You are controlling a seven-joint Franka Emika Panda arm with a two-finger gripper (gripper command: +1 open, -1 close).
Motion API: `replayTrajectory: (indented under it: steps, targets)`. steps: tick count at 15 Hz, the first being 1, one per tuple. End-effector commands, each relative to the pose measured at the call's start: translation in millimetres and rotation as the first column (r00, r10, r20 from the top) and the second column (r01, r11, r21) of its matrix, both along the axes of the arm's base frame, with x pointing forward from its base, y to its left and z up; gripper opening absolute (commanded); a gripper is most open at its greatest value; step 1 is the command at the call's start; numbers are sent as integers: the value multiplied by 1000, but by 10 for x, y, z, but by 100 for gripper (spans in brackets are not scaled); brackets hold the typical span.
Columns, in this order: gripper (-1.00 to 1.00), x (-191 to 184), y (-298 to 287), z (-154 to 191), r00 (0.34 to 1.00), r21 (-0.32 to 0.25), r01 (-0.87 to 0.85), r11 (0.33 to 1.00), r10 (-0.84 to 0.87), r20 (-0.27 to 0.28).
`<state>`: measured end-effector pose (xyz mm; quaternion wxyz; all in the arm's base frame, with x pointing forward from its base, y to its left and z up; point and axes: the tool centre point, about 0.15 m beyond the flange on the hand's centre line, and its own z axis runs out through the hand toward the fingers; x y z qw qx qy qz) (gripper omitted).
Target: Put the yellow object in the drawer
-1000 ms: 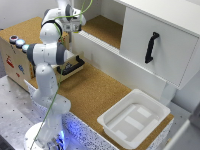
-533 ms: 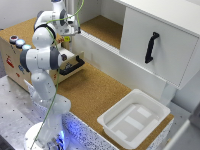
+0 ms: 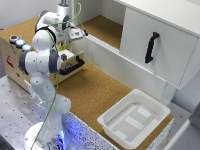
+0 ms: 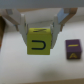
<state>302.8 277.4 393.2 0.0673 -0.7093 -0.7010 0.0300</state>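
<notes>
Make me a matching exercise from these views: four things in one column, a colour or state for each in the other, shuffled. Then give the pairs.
Things:
1. block in the hand
2. block beside it
3. drawer
4. tub

Colour or state:
A. purple
B. white
C. yellow, gripped between the fingers
D. pulled open

Pairs: 1-C, 2-A, 3-D, 4-B
</notes>
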Motion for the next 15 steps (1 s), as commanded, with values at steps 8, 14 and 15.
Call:
replayTrajectory:
  steps: [8, 14, 15]
  targets:
    - [-100, -544, 247, -616, 985, 129, -135, 982, 118, 128]
    - [-100, -311, 185, -780, 999, 272, 25, 962, -17, -33]
    - [100, -346, 176, -818, 999, 268, 29, 963, -16, -49]
